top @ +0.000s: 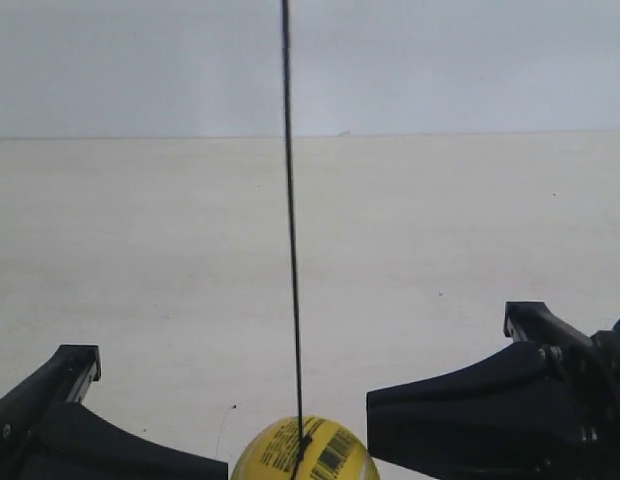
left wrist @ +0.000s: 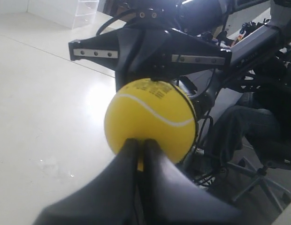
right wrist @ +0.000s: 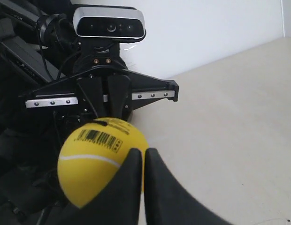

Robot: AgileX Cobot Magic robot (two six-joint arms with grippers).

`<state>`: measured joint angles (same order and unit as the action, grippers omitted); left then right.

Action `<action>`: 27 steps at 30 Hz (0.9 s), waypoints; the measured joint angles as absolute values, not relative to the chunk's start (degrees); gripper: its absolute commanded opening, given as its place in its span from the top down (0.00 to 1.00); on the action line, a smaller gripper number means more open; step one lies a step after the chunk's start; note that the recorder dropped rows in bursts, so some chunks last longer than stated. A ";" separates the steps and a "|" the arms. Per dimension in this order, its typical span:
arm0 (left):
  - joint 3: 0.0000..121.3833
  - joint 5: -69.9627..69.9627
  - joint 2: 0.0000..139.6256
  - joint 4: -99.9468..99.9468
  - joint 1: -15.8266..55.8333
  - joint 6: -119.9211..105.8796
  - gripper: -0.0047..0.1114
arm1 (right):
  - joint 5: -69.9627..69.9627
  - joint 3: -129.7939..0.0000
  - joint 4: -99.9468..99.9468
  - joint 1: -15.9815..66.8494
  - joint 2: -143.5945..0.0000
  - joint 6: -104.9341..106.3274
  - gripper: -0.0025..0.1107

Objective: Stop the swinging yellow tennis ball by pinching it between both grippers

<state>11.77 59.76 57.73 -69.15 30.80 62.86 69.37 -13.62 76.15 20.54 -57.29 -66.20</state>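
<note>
The surface of your yellow tennis ball [left wrist: 150, 119] is bright and clean. A white seam [left wrist: 157, 111] curves across one face, and a black barcode [right wrist: 97, 137] with small print sits near the top. A thin black cord [top: 290, 250] runs straight up from the ball and out of the exterior view.

The ball hangs low between your two arms. In the exterior view only its top shows at the bottom edge, with the arm at the exterior view's left [top: 60, 430] and the arm at the exterior view's right [top: 480, 420] close against either side.

Your left gripper [left wrist: 141, 144] has its jaws drawn together to a thin slit, tips pressed on the ball's near face. Your right gripper [right wrist: 143, 153] is just as narrow, its tips touching the opposite face. Neither wraps around the ball; each meets it end-on.

Below you is a pale cream tabletop [top: 440, 250], plain, with a bright glare patch [left wrist: 96, 101] in the left wrist view. A bare light wall [top: 440, 60] stands behind it. Past the table edge you can see dark cables and a chair base [left wrist: 258, 178].
</note>
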 measured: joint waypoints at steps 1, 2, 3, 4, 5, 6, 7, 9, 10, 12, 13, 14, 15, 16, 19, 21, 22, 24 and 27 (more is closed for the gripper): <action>11.77 59.76 57.73 -69.65 30.80 62.75 0.92 | 69.37 -13.62 76.43 20.54 -57.29 -66.20 0.98; 11.77 59.86 57.73 -70.31 30.80 62.75 0.92 | 69.37 -13.62 77.05 20.54 -57.29 -66.20 0.98; 11.77 59.83 57.73 -70.75 30.80 62.75 0.92 | 69.37 -13.62 77.48 20.54 -57.29 -66.20 0.98; 11.77 59.99 57.73 -71.12 30.80 62.75 0.92 | 69.37 -13.62 77.76 20.54 -57.29 -66.20 0.98; 11.77 59.99 57.73 -71.27 30.80 62.75 0.92 | 69.37 -13.62 78.27 20.54 -57.29 -66.20 0.98; 11.77 59.99 57.73 -71.36 30.80 62.75 0.92 | 69.37 -13.62 78.67 20.54 -57.29 -66.20 0.98; 11.77 59.99 57.73 -71.36 30.80 62.75 0.92 | 69.37 -13.62 79.62 20.54 -57.29 -66.20 0.98; 11.77 59.99 57.73 -71.61 30.80 62.75 0.92 | 69.37 -13.62 81.13 20.54 -57.29 -66.51 0.98; 11.77 59.99 57.73 -71.61 30.80 62.75 0.92 | 69.37 -13.62 81.35 20.54 -57.29 -66.63 0.98; 11.77 59.99 57.73 -71.76 30.80 62.75 0.92 | 69.37 -13.62 82.23 20.54 -57.29 -66.63 0.98; 11.77 59.99 57.73 -71.90 30.80 62.75 0.92 | 69.37 -13.62 82.38 20.54 -57.29 -66.63 0.98; 11.77 59.99 57.73 -72.07 30.80 62.75 0.92 | 69.37 -13.62 82.51 20.54 -57.29 -66.63 0.98; 11.77 59.99 57.73 -72.37 30.80 62.75 0.92 | 69.37 -13.62 82.64 20.54 -57.29 -66.63 0.98; 11.77 59.99 57.73 -73.11 30.80 62.75 0.92 | 69.37 -13.62 82.64 20.54 -57.29 -66.63 0.98; 11.66 60.56 57.73 -74.15 30.80 62.86 0.92 | 69.37 -13.62 82.64 20.54 -57.29 -66.63 0.98; 11.54 61.73 57.73 -74.24 30.80 62.86 0.92 | 69.37 -13.62 82.64 20.54 -57.29 -66.63 0.98; 11.54 61.99 57.73 -73.83 30.80 62.86 0.92 | 69.37 -13.62 82.64 20.54 -57.29 -66.63 0.98; 11.54 62.38 57.73 -71.28 30.80 61.32 0.92 | 69.37 -13.62 82.54 20.54 -57.29 -66.63 0.98; 11.54 62.97 57.73 -68.70 30.80 59.62 0.92 | 69.23 -13.62 82.05 20.54 -57.29 -66.72 0.98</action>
